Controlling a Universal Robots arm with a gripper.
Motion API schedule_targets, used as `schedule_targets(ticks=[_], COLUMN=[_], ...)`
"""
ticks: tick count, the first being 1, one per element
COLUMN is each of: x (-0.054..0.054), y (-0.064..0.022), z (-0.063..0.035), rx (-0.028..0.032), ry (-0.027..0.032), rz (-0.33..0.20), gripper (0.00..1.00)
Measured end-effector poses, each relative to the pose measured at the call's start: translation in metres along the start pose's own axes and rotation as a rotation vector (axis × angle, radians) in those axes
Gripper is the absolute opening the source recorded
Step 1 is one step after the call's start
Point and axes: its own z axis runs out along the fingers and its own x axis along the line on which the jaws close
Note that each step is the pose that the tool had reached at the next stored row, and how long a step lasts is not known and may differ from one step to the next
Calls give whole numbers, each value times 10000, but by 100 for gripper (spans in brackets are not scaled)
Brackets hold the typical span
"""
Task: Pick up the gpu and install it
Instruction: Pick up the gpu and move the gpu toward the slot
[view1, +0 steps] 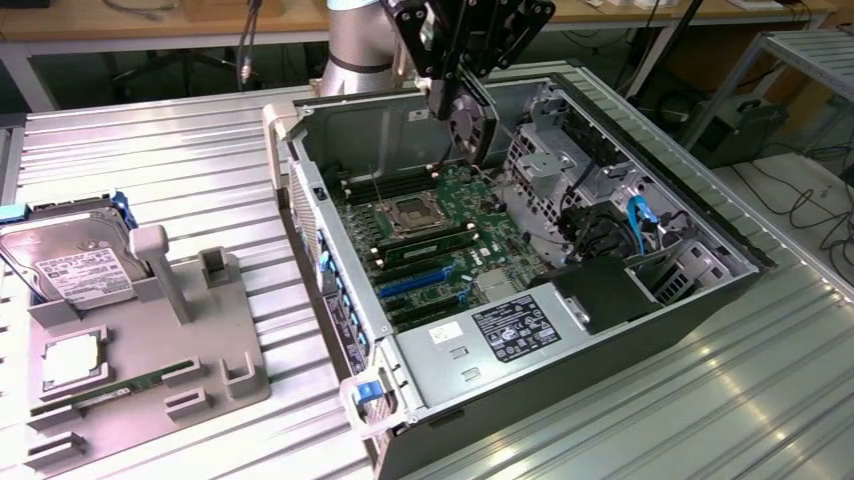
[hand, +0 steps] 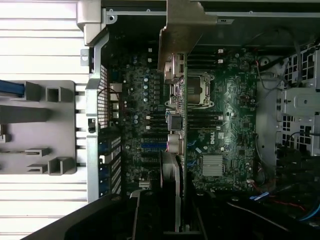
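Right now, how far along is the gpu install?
The pickup looks done: the gripper grips the gpu and holds it on edge over the open computer case. The install itself is left. The card hangs above the motherboard and is not yet seated in any of the blue slots.

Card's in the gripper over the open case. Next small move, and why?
Probably shift the graphics card sideways, at this height, toward the blue slots. The gripper holds it clear above the board near the processor socket, not over those slots, and in the wrist view its long edge seems to run crosswise to them, so lowering now would likely miss.
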Motion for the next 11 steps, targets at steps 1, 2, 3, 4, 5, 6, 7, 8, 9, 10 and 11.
schedule_targets(ticks=[1, 2, 3, 4, 5, 6, 7, 8, 9, 10, 11], x=[-21, -44, -68, -98, -123, -141, -162, -185, -212, -234, -254], y=[0, 0, 0, 0, -1, -1, -1, -1, -1, -1, -2], z=[1, 2, 2, 4, 5, 7, 7, 7, 8, 9, 9], rx=[0, 1, 1, 1, 0, -1, 0, 1, 2, 1, 2], ry=[0, 0, 1, 0, 1, 0, 0, 1, 1, 1, 0], rz=[-1, -2, -2, -3, -5, -6, -7, -8, -8, -9, -9], gripper=[28, 28, 28, 28, 28, 28, 28, 28, 28, 28, 28])
